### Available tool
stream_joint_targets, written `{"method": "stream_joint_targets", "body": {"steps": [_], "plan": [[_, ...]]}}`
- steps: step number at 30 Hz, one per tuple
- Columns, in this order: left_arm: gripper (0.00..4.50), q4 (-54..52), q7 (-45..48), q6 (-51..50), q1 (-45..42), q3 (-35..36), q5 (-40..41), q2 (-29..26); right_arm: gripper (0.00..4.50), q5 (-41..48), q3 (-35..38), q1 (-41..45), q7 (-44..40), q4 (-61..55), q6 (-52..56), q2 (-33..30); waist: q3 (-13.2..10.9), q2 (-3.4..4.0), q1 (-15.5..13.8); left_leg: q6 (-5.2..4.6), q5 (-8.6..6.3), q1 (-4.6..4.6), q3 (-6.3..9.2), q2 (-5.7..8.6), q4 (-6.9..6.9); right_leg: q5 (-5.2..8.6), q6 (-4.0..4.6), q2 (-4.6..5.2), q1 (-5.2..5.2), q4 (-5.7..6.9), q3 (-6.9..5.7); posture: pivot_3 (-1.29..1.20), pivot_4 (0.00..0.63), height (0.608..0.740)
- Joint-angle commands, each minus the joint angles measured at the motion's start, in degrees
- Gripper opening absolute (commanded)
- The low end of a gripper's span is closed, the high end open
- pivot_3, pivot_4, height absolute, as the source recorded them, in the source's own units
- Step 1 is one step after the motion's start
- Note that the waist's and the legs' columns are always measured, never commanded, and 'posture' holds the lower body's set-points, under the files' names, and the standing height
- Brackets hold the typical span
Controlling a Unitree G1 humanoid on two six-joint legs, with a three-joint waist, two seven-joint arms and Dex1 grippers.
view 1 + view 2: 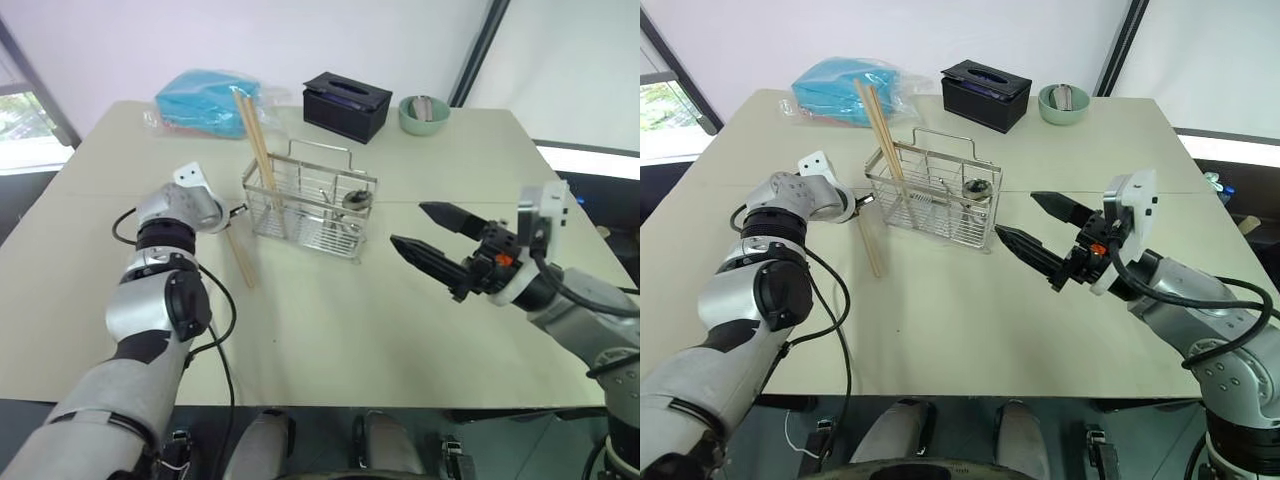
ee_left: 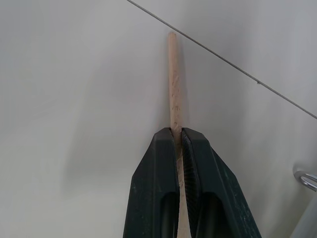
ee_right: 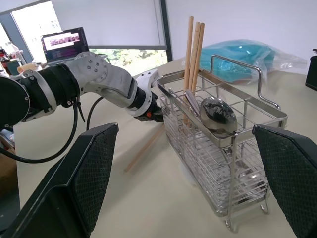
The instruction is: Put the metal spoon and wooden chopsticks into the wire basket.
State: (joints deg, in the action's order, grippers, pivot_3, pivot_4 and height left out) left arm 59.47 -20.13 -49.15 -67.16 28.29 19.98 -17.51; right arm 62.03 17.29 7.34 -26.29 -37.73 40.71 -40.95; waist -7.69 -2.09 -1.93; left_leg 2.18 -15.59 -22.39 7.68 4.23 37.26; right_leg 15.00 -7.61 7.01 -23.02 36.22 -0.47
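Observation:
The wire basket [image 1: 310, 205] stands mid-table. Wooden chopsticks [image 1: 255, 140] stand upright in its left end, leaning back. The metal spoon [image 3: 218, 114] rests in the basket, bowl up by the rim. One more chopstick [image 1: 240, 255] lies flat on the table left of the basket. My left gripper [image 1: 238, 211] is shut on its far end, and in the left wrist view the stick [image 2: 173, 84] runs out from between the closed fingers [image 2: 198, 163]. My right gripper [image 1: 408, 224] hovers open and empty to the right of the basket, pointing at it.
A black tissue box [image 1: 347, 105], a green bowl [image 1: 424, 113] and a blue plastic bag [image 1: 205, 100] sit along the table's far edge. A thin seam crosses the table beside the basket.

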Motion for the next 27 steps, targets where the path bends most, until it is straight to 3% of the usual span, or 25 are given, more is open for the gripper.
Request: {"method": "stream_joint_targets", "body": {"steps": [1,5,11,18,27], "plan": [[0.04,-2.66,-0.75,-0.56,0.92,-0.35,-1.03,-3.07,4.5,-0.11,0.8,1.46,-0.96,0.27,-1.29,-0.23,0.0,0.0,0.27,0.0,0.0,0.0,0.0,-0.01,-0.01,0.0,0.0,-0.01,-0.01,0.01,0.0,0.0,0.15,0.655],[0.04,-7.36,3.81,4.4,1.07,-2.08,-1.98,-6.41,4.5,-0.55,0.65,2.2,-2.41,1.1,-0.89,-1.26,0.0,0.0,1.02,0.01,0.0,-0.03,0.01,-0.02,-0.04,0.0,0.0,-0.02,-0.07,0.04,0.0,0.0,0.15,0.655],[0.04,-19.51,18.8,17.36,-3.26,-2.48,1.59,-8.71,4.5,0.53,1.78,4.5,-3.81,3.1,0.31,-3.52,-0.04,-0.07,0.86,0.02,0.01,-0.1,0.02,0.01,0.0,-0.02,0.03,0.04,-0.06,-0.01,0.0,0.0,0.15,0.655],[0.04,-31.73,29.03,21.53,-10.31,-0.64,11.22,-6.04,4.5,0.4,1.27,5.22,-4.44,3.58,0.64,-4.0,0.06,0.1,1.18,0.01,0.0,-0.19,-0.04,0.07,-0.01,-0.02,0.03,0.17,-0.07,-0.12,-0.01,0.0,0.15,0.655],[0.04,-37.48,36.83,23.32,-4.82,-12.89,6.89,-0.06,4.5,0.82,1.89,3.22,-1.23,0.83,0.37,-1.91,0.08,0.2,1.21,-0.05,0.01,-0.01,0.02,0.03,0.14,-0.01,0.01,0.02,0.17,-0.05,-0.01,0.0,0.15,0.655]]}}
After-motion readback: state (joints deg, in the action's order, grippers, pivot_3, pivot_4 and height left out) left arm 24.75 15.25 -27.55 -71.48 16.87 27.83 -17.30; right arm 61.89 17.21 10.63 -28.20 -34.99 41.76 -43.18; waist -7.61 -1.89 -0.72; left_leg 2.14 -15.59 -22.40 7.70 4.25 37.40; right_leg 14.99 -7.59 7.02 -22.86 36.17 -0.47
